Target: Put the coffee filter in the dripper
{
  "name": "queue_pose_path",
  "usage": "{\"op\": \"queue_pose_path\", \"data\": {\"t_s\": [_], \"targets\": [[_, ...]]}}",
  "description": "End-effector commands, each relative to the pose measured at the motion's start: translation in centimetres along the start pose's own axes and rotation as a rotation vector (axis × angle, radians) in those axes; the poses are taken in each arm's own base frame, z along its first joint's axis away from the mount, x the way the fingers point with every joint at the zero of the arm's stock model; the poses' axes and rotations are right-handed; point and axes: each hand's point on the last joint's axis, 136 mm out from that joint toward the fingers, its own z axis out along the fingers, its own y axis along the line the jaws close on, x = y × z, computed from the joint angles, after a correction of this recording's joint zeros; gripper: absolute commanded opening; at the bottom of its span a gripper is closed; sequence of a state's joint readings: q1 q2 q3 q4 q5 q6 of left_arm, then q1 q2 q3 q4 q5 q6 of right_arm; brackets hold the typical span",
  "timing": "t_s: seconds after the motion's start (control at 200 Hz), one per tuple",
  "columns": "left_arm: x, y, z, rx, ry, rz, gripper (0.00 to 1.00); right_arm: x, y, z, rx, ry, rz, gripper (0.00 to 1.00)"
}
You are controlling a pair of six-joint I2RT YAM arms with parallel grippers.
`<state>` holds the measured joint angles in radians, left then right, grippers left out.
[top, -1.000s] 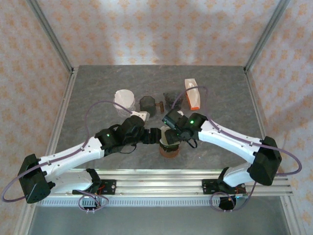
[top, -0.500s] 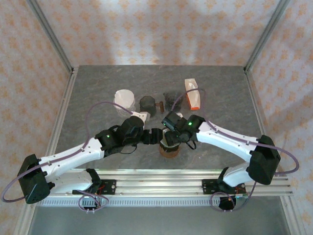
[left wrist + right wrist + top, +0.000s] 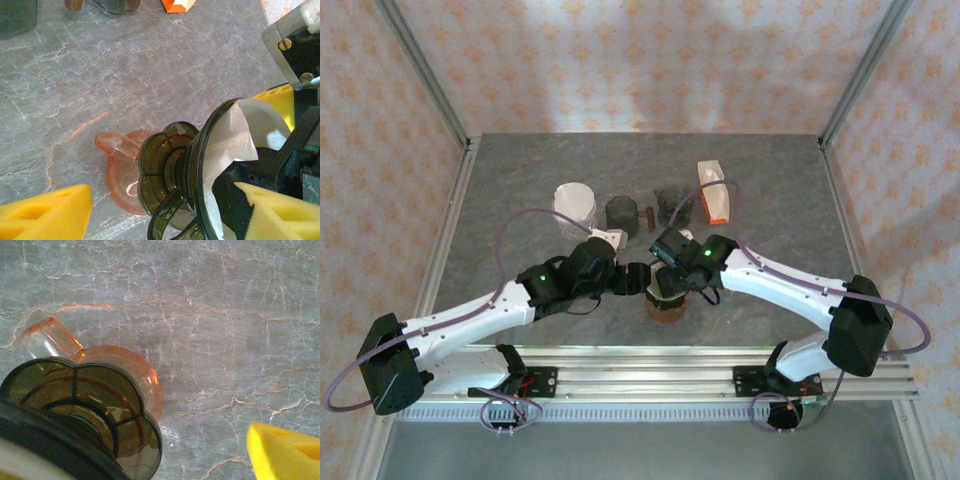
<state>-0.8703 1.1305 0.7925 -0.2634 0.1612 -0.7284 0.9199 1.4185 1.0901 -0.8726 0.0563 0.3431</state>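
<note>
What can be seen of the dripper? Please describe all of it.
The dripper looks like dark, smoky, see-through plastic: a cone with a flower-shaped foot and a loop handle. It is roughly upright, with the foot over the pink cup; whether they touch is unclear. A white paper filter lies inside its mouth. What holds it up cannot be told.

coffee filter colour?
White coffee filter, against the dripper's dark smoked-brown rim. It shows best in the left wrist view.

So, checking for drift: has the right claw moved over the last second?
Yes: the right claw moved slightly down towards the table.
</note>
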Motion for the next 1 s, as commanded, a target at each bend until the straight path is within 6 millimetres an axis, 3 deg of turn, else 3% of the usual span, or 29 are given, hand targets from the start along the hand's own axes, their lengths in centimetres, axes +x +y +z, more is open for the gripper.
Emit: {"op": "queue_pose_path", "data": {"t_s": [0.0,0.18,0.52,0.991], "targets": [[0.2,0.7,0.3,-0.020,0.005,0.000,0.71,0.3,-1.0,1.0,0.080,0.006,-0.007,0.87],[0.5,0.9,0.4,-0.024,0.013,0.001,0.68,-0.5,-0.8,0.3,0.060,-0.027,-0.004,0.87],[0.7,1.1,0.7,-0.033,0.019,-0.001,0.64,-2.3,-1.4,-4.2,0.006,-0.151,0.052,0.87],[-0.4,0.3,-0.2,-0.016,-0.017,-0.008,0.75,-1.3,-4.0,-8.7,-0.041,-0.265,0.154,0.87]]}}
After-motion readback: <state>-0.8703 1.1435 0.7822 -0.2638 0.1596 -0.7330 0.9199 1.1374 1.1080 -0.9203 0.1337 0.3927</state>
